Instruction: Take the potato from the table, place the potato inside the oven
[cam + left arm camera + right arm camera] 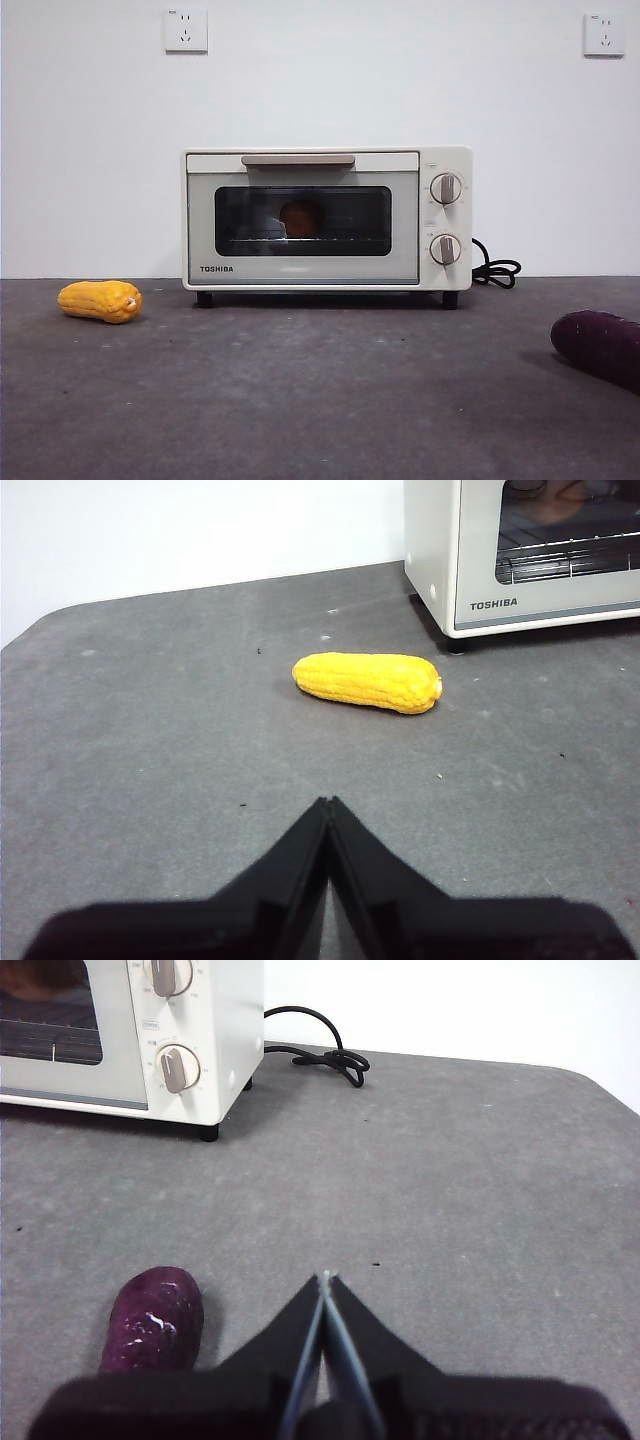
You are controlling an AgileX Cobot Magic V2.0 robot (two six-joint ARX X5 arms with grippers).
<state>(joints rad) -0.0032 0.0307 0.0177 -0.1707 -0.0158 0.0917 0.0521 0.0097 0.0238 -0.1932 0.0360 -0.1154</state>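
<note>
Potato (pixel 300 218) sits mid-frame inside the shut oven (pixel 327 218); both end effectors (pixel 328 802) (pixel 324 1277) closed, empty; little risk beyond reopening it needlessly.

Left gripper (pixel 328 802): two matte black fingers (pixel 290 855), each a flat wedge widening from a pointed tip to a broad black base along the frame edge. No markings, screws or cables visible.

Right gripper (pixel 325 1278): same black wedge-shaped fingers (pixel 285 1340). A thin pale grey strip runs along the inner edge of each finger to the tip. The base behind the fingers is plain black.
</note>
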